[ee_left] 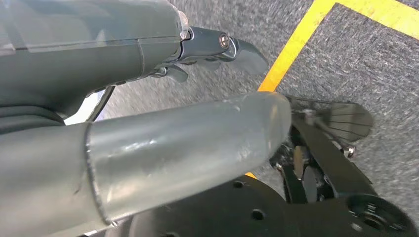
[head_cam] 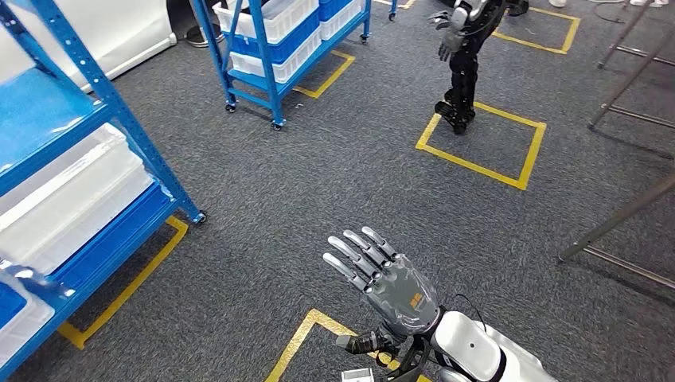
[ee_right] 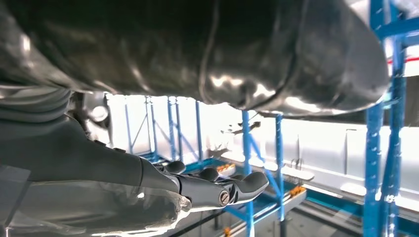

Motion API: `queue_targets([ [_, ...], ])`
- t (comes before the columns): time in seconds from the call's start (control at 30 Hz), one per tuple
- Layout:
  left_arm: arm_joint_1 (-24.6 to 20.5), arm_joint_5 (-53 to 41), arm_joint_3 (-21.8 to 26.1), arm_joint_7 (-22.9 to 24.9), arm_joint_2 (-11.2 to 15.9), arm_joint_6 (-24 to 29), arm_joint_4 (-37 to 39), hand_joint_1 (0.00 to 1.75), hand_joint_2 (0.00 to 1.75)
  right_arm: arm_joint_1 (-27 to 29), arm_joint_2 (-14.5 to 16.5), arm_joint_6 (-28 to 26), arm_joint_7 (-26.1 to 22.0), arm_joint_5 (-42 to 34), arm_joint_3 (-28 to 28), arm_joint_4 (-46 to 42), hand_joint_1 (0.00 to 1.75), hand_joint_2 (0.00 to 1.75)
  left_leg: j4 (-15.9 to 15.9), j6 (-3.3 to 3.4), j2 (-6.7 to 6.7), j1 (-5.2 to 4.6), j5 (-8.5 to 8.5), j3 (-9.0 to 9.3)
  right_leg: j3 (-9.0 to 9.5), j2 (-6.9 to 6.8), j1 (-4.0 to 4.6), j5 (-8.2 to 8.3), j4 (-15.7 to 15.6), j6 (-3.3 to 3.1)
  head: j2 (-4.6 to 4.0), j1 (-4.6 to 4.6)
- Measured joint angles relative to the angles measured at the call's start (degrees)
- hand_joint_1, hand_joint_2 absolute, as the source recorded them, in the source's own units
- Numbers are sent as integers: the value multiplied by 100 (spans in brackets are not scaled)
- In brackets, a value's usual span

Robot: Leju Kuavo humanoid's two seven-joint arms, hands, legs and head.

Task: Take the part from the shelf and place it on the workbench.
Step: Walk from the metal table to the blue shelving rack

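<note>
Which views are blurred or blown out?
Head view: sharp, evenly lit, open right hand over grey carpet. Left wrist view: motion-smeared carpet, close grey thumb soft. Right wrist view: bright backlight washes out the area behind the blue metal shelf frames; hand cover dark above.

The floor (head_cam: 318, 183) is rough, matt grey carpet marked with smooth yellow tape (head_cam: 481, 163). The near left shelf (head_cam: 95, 87) is glossy blue-painted metal holding translucent white plastic bins (head_cam: 64, 199). The right hand (head_cam: 382, 278) is matt grey plastic with shiny metallic fingers.
</note>
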Motion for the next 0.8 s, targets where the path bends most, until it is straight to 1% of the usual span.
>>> queue_targets([
  [0.03,-2,-16,0,8,-1,1,-1,0,0,6,-1,-2,-1,1,1,1,0,0,245,-11,39,7,-68,-119,-1,-90,8,-9,4,-3,-1,0],
  [0.07,2,-34,0,20,-1,5,-1,0,0,9,-2,-4,-2,1,1,1,0,0,296,-18,57,12,-31,-137,1,-178,13,-19,8,-2,0,0],
  [0.1,8,-55,0,36,1,11,-1,0,0,9,-2,-7,-4,1,2,1,0,0,99,-17,81,15,114,-25,8,-257,15,-30,12,5,0,0],
  [0.13,13,-72,0,52,2,18,-1,0,0,8,-2,-9,-5,1,2,1,0,0,-270,-7,144,14,310,181,22,-327,16,-43,17,18,0,0],
  [0.17,11,-85,0,69,3,22,-1,0,0,8,-2,-9,-5,1,1,1,0,0,-695,14,294,-4,460,412,38,-393,27,-61,24,38,0,0],
  [0.2,3,-97,0,82,4,24,-1,0,0,7,-2,-9,-6,1,1,1,0,0,-1031,50,409,-25,567,596,51,-451,42,-80,32,62,0,3],
  [0.23,-2,-109,-1,94,4,24,-1,0,0,5,-2,-8,-6,1,1,1,0,0,-1231,86,491,-48,609,700,63,-506,59,-96,40,87,0,4],
  [0.27,-3,-119,-1,102,5,22,-1,0,0,3,-2,-8,-7,1,1,1,0,0,-1310,120,516,-71,605,731,72,-562,74,-107,43,112,0,6],
  [0.3,1,-132,-2,107,5,21,-1,0,0,1,-2,-8,-7,2,2,1,0,0,-1315,153,436,-76,620,722,82,-617,79,-115,44,136,0,7],
  [0.33,7,-146,-2,115,4,19,-1,0,0,-3,-2,-9,-8,2,1,0,0,0,-1331,182,370,-64,635,725,92,-639,70,-135,53,165,0,5],
  [0.37,9,-161,-3,126,3,18,-1,0,0,-5,-2,-12,-8,2,1,-1,0,0,-1350,215,307,-51,652,734,86,-557,54,-186,107,195,0,6],
  [0.4,6,-182,-5,139,2,19,-1,0,0,-7,-2,-17,-6,4,-1,-3,0,0,-1369,249,243,-37,670,743,28,-407,38,-297,259,222,0,7],
  [0.43,1,-214,-9,149,-3,21,-1,0,0,-2,-3,-18,10,15,-3,-3,0,0,-1382,278,180,-26,685,754,-91,-221,21,-462,529,244,0,9],
  [0.47,-2,-258,-18,141,-14,27,-1,0,0,13,-4,-9,43,41,-3,-3,0,0,-1382,296,112,-29,690,747,-274,-49,14,-656,911,257,0,11],
  [0.5,-2,-312,-31,118,-27,37,-1,0,0,34,-5,4,87,77,-3,-2,0,0,-1379,307,39,-33,692,741,-481,36,12,-826,1312,264,0,11],
  [0.53,2,-365,-50,84,-50,51,-1,0,0,59,-5,20,142,121,-2,-1,0,0,-1375,311,-45,-37,694,739,-647,68,11,-903,1613,269,0,10],
  [0.57,9,-408,-74,45,-74,66,-1,0,0,79,-5,32,191,162,-1,-1,0,0,-1367,311,-132,-40,693,739,-735,80,10,-873,1737,268,0,10],
  [0.6,19,-439,-97,15,-101,77,-1,0,0,90,-4,36,226,188,-1,-1,0,0,-1359,309,-213,-42,691,744,-720,89,10,-741,1655,261,0,10],
  [0.63,29,-461,-120,-9,-131,84,-1,0,0,94,-4,37,253,205,-1,-2,0,0,-1346,303,-300,-42,685,752,-591,132,7,-503,1332,246,0,11],
  [0.67,40,-476,-140,-27,-161,87,-1,0,0,92,-4,37,268,212,-1,-2,0,0,-1332,295,-374,-37,676,754,-425,253,0,-284,933,226,0,11],
  [0.7,48,-485,-155,-39,-192,88,-1,0,0,92,-3,37,276,213,-1,-3,0,0,-1307,279,-449,-39,668,739,-272,402,-11,-122,565,205,0,11],
  [0.73,55,-490,-165,-54,-213,88,-1,0,0,91,-2,37,282,214,-1,-7,0,0,-1288,256,-527,-33,666,711,-161,528,-17,-21,287,190,0,11],
  [0.77,64,-491,-172,-69,-229,86,-1,0,0,91,-1,37,287,214,0,-10,0,0,-1276,229,-590,-21,671,678,-127,604,-16,-17,183,180,0,13],
  [0.8,77,-492,-176,-87,-236,84,-1,0,0,89,1,36,294,214,0,-14,0,0,-1274,192,-662,-11,682,649,-119,585,-7,-28,157,171,0,12],
])
